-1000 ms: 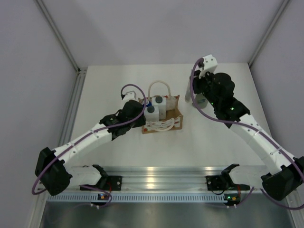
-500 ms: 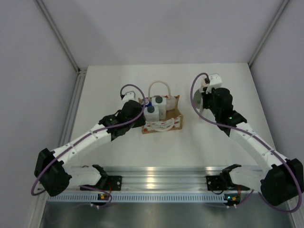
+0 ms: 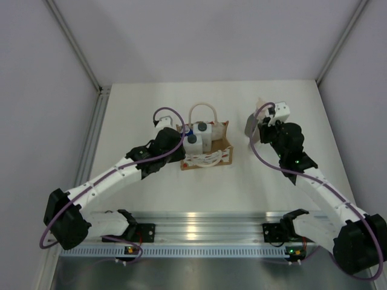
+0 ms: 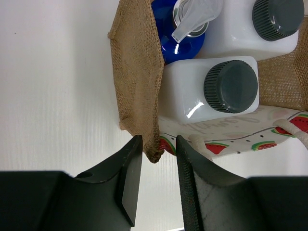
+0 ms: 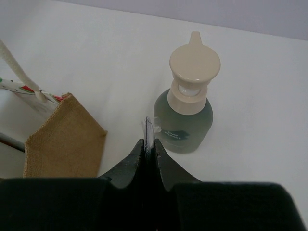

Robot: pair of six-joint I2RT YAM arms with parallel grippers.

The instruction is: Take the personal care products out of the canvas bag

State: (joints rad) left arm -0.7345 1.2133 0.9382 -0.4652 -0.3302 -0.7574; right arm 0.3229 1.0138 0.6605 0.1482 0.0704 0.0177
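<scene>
Pincer of the left arm [image 3: 179, 151] is sitting at the left end of the canvas bag [image 3: 213, 158] in the overhead view. The right pincer [image 3: 259, 122] is hovering by the grey-green pump bottle [image 3: 251, 127], which is standing on the surface [image 3: 139, 109] well right of the bag. Two white bottles [image 3: 193, 144] are showing inside.

From the left wrist, the fingers are standing narrowly apart, straddling the bag's burlap corner; whether they are pinching it cannot be told. The square white bottles, ribbed dark grey caps up, are packed tight beside a blue-topped bottle [image 4: 180, 38] with a clear nozzle. A watermelon print is running along the bag's front.

From the right wrist, the right pincer is closed tip to tip on a thin, pale piece, with the beige-topped bottle upright just beyond it.

Fetching the next bottle probably calls for opening wide, descending straight over one cap and lifting vertically while the left arm is anchoring the corner.
</scene>
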